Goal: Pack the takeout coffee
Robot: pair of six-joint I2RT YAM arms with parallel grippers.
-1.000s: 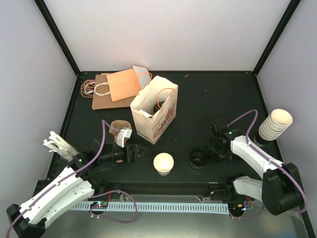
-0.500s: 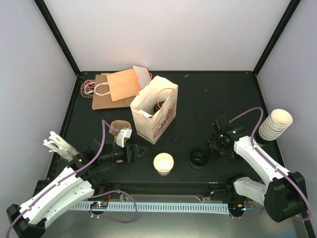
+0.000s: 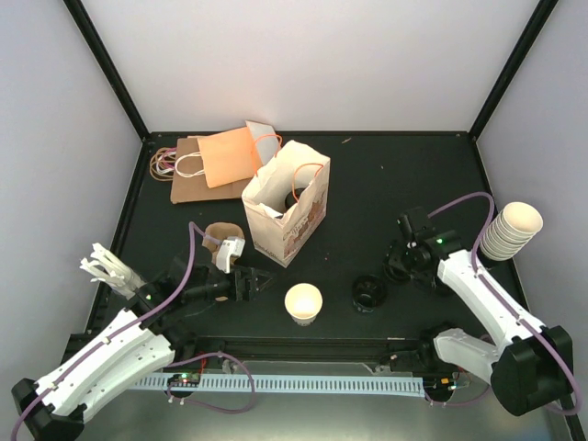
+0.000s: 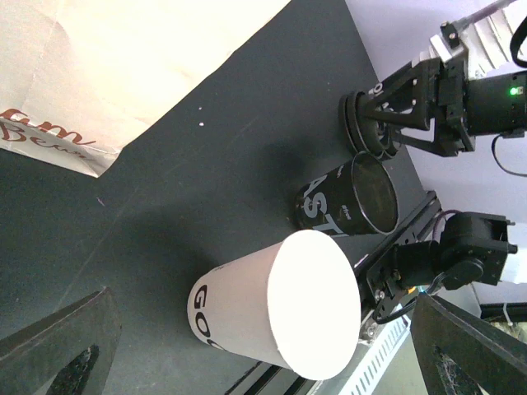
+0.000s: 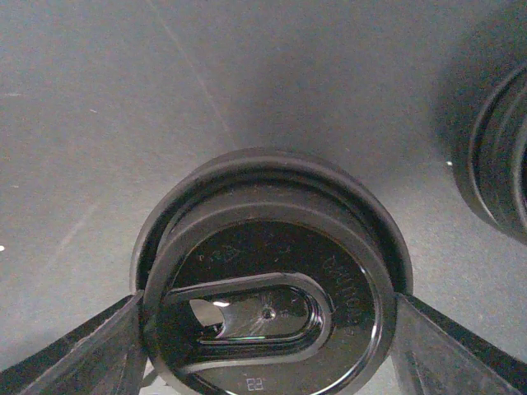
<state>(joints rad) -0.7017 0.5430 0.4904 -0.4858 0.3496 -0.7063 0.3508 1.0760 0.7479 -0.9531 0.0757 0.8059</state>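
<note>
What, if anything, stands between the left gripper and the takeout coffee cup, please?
Nothing visible does: only bare table lies between the open left gripper and the cup, upright just ahead.

matt paper cup [image 4: 276, 321]; glossy black plastic lid [image 5: 333, 276] (embossed); matt dark tabletop [image 5: 99, 82].

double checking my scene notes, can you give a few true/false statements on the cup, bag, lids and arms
The cream-tan paper cup stands upright on the black table. True.
The white paper bag with red print lies flat. False: it stands open.
The left tool grips the cup. False: it is open, short of the cup.
The right tool straddles a round black plastic lid. True.
A stack of nested cream cups sits at the right edge. True.
</note>
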